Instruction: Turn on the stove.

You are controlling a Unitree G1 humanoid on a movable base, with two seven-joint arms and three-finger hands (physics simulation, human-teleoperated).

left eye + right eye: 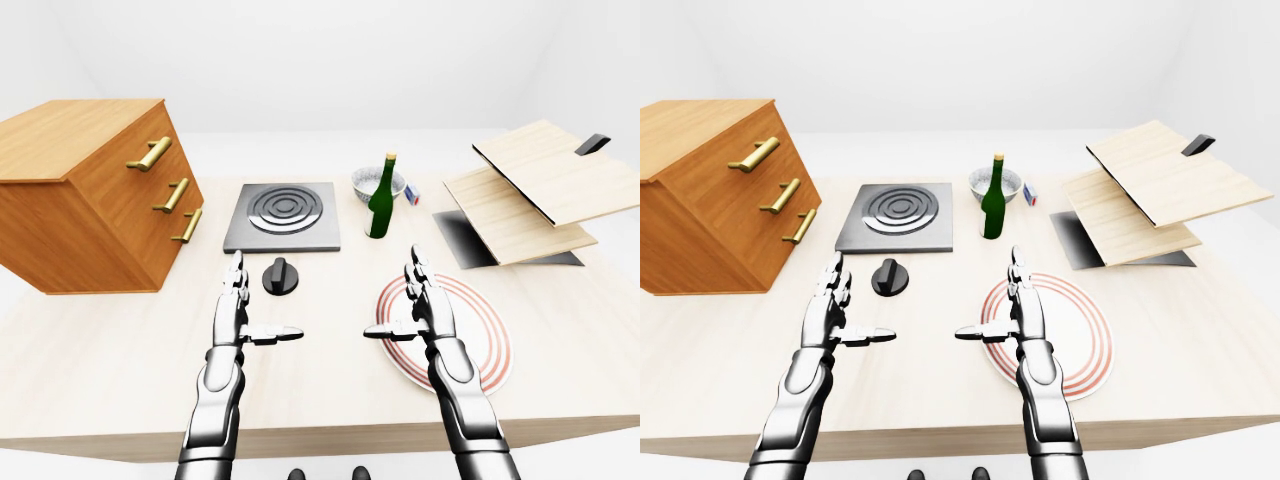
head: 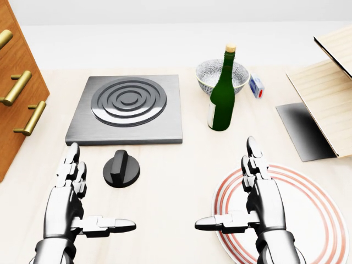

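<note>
A grey square stove plate (image 2: 127, 109) with a ringed burner lies on the pale wooden table, upper left of the head view. Just below it sits its round black knob (image 2: 121, 169), its ridge pointing up the picture. My left hand (image 2: 91, 198) hovers open to the knob's lower left, fingers extended, thumb pointing right, not touching it. My right hand (image 2: 236, 195) hangs open in mirror pose over the left rim of a red-ringed white plate (image 2: 308, 220).
A green bottle (image 2: 222, 100) stands right of the stove, with a patterned bowl (image 2: 212, 75) and a small blue-white box (image 2: 256, 87) behind it. A wooden drawer chest (image 1: 90, 195) with brass handles stands at left. Stacked wooden boards (image 1: 530, 195) and a dark mat (image 2: 302, 132) lie at right.
</note>
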